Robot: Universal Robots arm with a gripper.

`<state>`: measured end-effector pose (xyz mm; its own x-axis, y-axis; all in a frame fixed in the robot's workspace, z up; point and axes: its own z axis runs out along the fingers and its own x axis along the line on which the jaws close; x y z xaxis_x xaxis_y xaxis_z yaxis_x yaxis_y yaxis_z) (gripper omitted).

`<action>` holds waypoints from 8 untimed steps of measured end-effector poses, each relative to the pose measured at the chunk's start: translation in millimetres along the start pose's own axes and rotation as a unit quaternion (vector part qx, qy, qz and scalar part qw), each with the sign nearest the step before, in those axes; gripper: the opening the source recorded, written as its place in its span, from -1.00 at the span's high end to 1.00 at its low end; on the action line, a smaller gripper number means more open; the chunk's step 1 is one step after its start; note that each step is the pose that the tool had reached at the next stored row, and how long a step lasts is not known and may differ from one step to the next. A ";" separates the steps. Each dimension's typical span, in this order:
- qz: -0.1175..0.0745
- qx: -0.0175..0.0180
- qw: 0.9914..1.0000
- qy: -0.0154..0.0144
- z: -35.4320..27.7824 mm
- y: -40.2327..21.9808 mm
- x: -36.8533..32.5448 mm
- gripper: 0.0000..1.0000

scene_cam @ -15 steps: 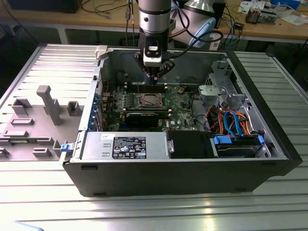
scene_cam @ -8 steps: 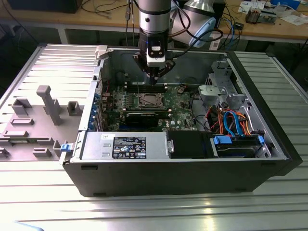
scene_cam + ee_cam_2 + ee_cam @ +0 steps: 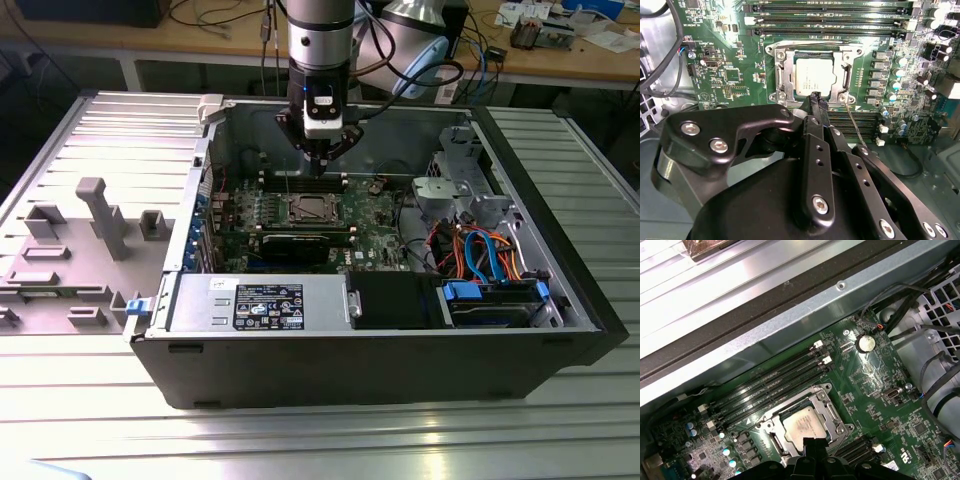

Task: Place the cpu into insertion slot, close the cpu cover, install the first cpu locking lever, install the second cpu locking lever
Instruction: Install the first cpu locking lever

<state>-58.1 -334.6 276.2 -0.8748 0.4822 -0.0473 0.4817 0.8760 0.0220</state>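
Note:
The cpu (image 3: pixel 814 77) lies flat in its socket on the green motherboard, silver top up; it is also seen as the cpu (image 3: pixel 802 425) and the cpu (image 3: pixel 305 208). The cpu cover (image 3: pixel 784 70) lies down around it, framing the chip through its window. A thin locking lever (image 3: pixel 854 125) sticks out slanted from one socket corner. My gripper (image 3: pixel 816 98) hangs above the socket's edge, its black fingers together with nothing between them. In the exterior view the gripper (image 3: pixel 322 158) is above the board, behind the socket.
The open case's walls (image 3: pixel 350 370) surround the board. A silver power supply (image 3: pixel 262 303) sits at the front, coloured cables (image 3: pixel 480 250) and a drive cage at the exterior view's right. Memory slots (image 3: pixel 830 20) run beside the socket. A grey fixture (image 3: pixel 100 215) stands left of the case.

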 end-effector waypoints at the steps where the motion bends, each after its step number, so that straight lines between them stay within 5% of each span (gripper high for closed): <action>1: 0.000 0.000 1.000 0.000 0.0 0.0 0.0 0.79; 6: -0.001 0.000 1.000 0.000 0.0 0.0 0.1 0.79; 8: -0.023 -0.001 1.000 0.001 0.0 -0.1 0.1 0.79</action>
<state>-58.2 -334.6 276.2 -0.8958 0.4420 -0.0472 0.4415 0.8970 0.0222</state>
